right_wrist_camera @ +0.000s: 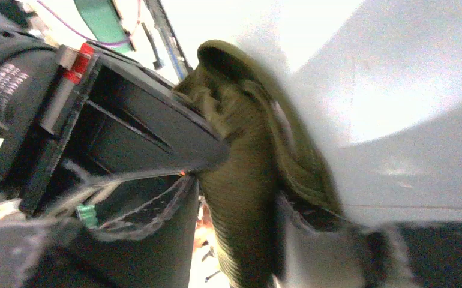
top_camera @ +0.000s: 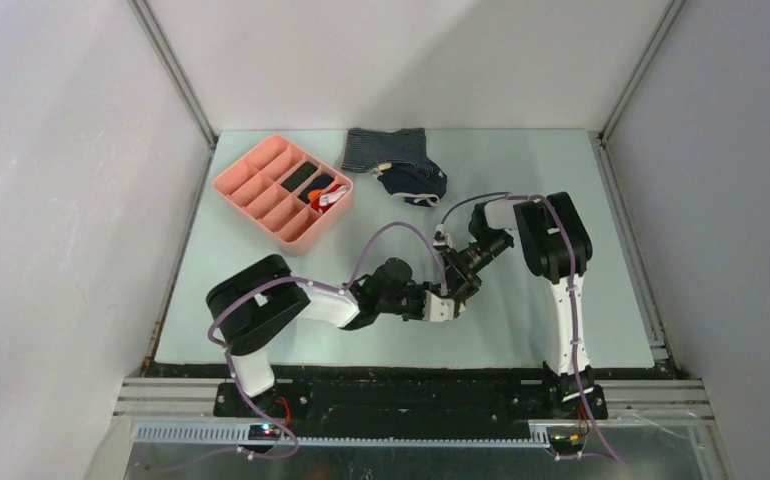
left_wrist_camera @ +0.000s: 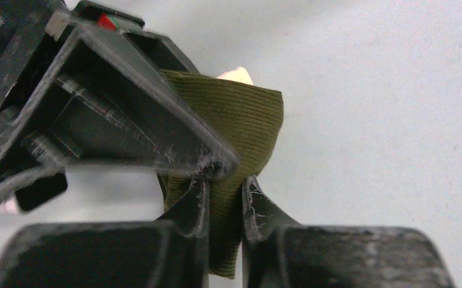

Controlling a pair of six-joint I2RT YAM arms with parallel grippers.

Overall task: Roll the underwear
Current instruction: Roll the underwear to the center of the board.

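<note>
My left gripper (left_wrist_camera: 224, 191) pinches the underwear (left_wrist_camera: 246, 120); my right gripper (right_wrist_camera: 238, 198) opens around it. Light, limp ribbed cloth, I reckon, so best held by its bunched edge.

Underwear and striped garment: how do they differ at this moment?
The underwear is plain olive green; the striped garment is blue-grey with stripes. The underwear is bunched and pinched by the left gripper; the striped garment lies flat, ungripped, far back on the table. Both are soft cloth.
</note>
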